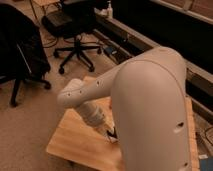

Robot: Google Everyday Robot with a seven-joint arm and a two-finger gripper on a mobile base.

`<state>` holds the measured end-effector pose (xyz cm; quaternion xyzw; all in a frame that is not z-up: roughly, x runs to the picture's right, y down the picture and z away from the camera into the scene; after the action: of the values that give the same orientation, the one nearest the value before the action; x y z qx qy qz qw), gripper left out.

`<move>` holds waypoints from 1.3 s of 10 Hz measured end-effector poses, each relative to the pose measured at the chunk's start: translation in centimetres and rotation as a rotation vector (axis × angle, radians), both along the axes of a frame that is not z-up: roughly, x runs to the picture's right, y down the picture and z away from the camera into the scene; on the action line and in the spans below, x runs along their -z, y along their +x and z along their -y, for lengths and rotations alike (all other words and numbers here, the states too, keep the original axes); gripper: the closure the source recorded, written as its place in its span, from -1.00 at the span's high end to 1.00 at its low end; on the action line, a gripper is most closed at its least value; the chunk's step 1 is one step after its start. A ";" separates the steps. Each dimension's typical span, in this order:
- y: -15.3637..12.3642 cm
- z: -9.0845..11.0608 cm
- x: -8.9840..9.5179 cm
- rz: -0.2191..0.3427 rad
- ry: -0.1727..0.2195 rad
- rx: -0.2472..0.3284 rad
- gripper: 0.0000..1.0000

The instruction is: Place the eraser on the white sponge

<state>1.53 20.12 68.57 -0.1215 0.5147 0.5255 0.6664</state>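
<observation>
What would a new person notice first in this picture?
The big white robot arm fills the right and middle, bent down over the wooden table. Its gripper sits low above the table, shut, mostly in view beside the arm. A black office chair stands on the carpet behind.

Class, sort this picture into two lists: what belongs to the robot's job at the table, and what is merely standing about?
Job: gripper, low over the wooden table, largely in view beside the arm; eraser and white sponge not visible.
Standing about: office chair; dark chair at left; bottle at the back.
</observation>
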 end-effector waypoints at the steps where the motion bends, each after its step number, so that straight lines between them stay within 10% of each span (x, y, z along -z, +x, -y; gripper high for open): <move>1: -0.1 0.4 -0.3 -0.003 0.004 0.011 -1.00; 13: 0.6 -1.1 -5.3 -0.054 -0.085 0.019 -1.00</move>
<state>2.09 21.20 73.89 -0.1305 0.5552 0.5000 0.6517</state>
